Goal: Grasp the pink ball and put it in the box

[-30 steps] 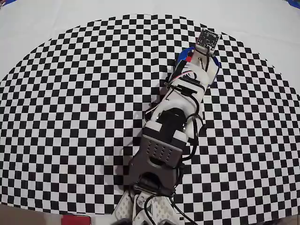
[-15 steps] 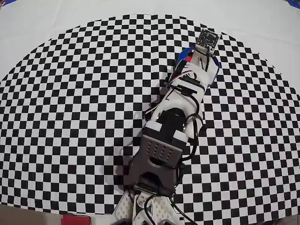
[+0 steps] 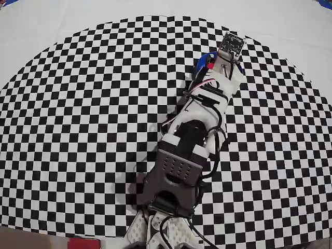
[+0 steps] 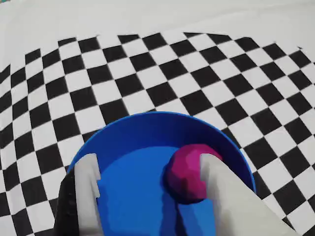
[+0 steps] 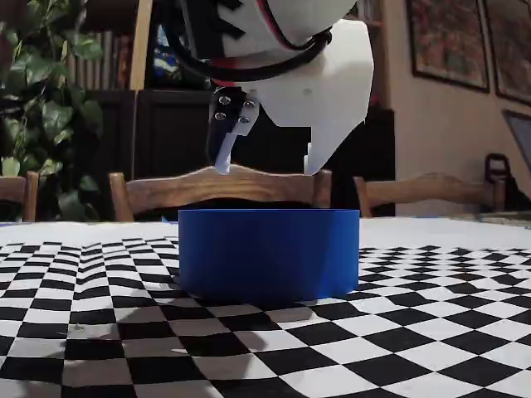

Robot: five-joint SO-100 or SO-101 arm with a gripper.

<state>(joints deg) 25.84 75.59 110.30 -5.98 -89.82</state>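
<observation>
Well, the spread gripper (image 4: 147,169) hovers over the box (image 4: 147,125), pink ball (image 4: 184,172) inside; lifting carelessly could clip its wall.

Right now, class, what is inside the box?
The wrist view shows the pink ball inside the box, beside one finger of the open gripper. The fixed view's wall hides it.

Overhead looks straight down, wrist close above the box (image 4: 147,128), fixed low at tabletop level beside it.
</observation>
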